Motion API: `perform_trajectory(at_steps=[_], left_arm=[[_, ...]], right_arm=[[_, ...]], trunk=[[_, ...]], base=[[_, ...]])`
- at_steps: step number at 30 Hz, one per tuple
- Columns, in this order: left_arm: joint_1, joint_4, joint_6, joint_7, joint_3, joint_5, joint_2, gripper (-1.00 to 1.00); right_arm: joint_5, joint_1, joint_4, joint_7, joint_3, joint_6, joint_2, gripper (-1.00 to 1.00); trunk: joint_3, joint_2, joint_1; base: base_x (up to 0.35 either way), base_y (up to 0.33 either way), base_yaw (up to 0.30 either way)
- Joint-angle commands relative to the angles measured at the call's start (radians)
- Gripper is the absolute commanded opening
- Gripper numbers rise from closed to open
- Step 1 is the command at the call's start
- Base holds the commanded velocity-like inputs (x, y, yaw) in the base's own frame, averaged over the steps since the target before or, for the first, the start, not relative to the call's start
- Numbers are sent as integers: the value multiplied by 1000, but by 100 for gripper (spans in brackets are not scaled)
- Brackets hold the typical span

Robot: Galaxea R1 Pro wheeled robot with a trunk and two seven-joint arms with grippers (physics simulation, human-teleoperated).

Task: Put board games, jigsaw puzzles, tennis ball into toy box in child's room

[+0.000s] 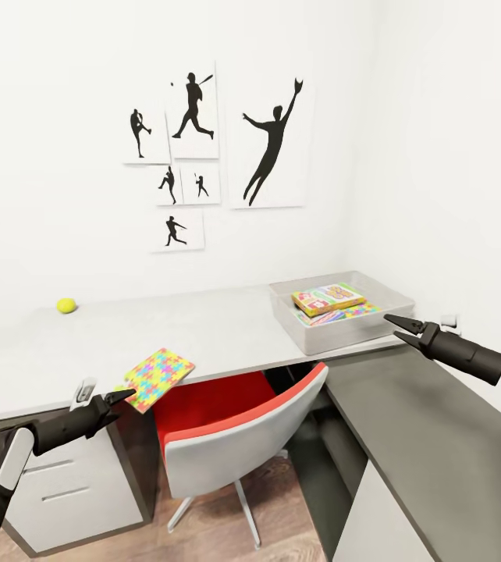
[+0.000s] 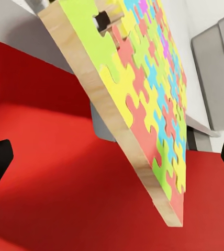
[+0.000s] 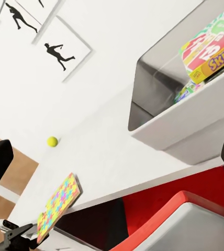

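Toy box (image 1: 313, 334) at table's (image 1: 227, 328) right end holds SKIP-BO game (image 1: 327, 298); jigsaw puzzle (image 1: 156, 377) overhangs front edge; both grippers, left (image 1: 122, 396) and right (image 1: 396, 328), are spread apart, empty.

bright even light, soft faint shadows, sharp renders — no glare, no blur
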Motion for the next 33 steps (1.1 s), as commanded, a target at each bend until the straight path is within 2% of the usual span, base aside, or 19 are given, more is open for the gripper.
perform_trajectory(at_steps=[1,10,33], left_arm=[[-1,0,4,-4,2,-2,0,100],[-1,0,4,-4,3,-2,-1,100],[-1,0,4,-10,2,-1,0,100]], right_arm=[[7,-1,0,8,-2,4,0,100],[7,-1,0,8,-3,4,0,100],[7,-1,1,8,-3,4,0,100]], trunk=[[-1,0,0],[-1,0,0],[-1,0,0]], base=[[79,0,0],[77,0,0],[3,0,0]])
